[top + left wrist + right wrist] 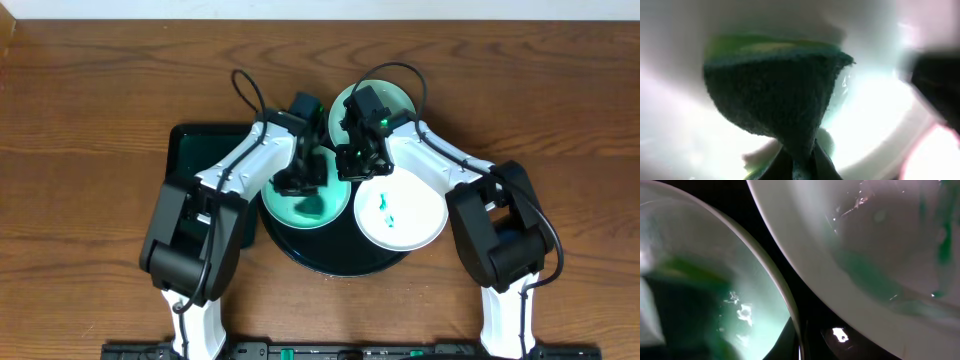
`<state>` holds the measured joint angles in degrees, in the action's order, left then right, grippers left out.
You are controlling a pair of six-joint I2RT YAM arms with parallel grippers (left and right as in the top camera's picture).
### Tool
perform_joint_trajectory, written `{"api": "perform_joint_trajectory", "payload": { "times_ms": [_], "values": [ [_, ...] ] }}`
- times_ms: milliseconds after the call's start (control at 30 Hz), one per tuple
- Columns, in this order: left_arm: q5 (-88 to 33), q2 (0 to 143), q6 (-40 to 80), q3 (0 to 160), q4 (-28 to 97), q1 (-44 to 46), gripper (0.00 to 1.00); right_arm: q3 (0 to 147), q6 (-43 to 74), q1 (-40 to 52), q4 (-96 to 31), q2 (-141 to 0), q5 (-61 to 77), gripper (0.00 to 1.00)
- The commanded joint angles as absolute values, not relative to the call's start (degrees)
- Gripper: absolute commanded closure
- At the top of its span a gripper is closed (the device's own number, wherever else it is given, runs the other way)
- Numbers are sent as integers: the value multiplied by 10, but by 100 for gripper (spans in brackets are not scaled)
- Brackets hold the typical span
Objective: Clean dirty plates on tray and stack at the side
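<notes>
The mint-tinted plate (318, 212) is lying flat on the near-left part of the round black tray (335, 264), directly beneath the left gripper (298, 178). That gripper is pinching a green sponge (770, 95) and pressing it face-down onto the plate's surface. The plate is round, so it has no long axis to line up with. The wiping stroke depends only on the sponge sitting flat on the plate, with the rim curving away on all sides. The left arm is clearly the nearer one for this plate.

The right gripper (358, 160) is pinching the plate's far-right rim. The smeared white plate (400, 215) is sitting to its near right, overhanging the tray's edge.

The right wrist view is showing two blurred plate rims with a dark gap between them, and the sponge. The right gripper's fingers are showing in it too, closed on the left plate's rim. The left gripper's fingers are mostly hidden behind the sponge. The sponge is also covering whatever dirt is lying beneath it.
</notes>
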<state>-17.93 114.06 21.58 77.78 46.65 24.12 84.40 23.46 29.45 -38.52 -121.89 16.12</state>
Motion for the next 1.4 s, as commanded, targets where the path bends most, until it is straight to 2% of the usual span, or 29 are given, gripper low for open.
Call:
{"api": "perform_joint_trajectory", "payload": {
  "times_ms": [0,267,533,700,900,1033,1200,1367],
  "values": [
    [-324,1164,164,763,446,260,93,834,240,300,-390,-1241,151,99],
    [-8,1164,355,763,423,245,93,834,239,300,-390,-1241,151,99],
    [181,1164,443,763,470,225,93,834,239,300,-390,-1241,150,99],
    [122,1164,422,763,495,232,93,834,240,300,-390,-1241,150,99],
    [-197,1164,253,763,469,247,93,834,234,300,-390,-1241,152,99],
    [-319,1161,230,783,439,232,93,834,222,300,-390,-1241,169,99],
    [-352,1136,229,869,450,177,93,834,221,298,-396,-1241,173,99],
    [-302,1080,229,954,499,115,93,835,211,296,-401,-1241,185,99]
  ]
}}
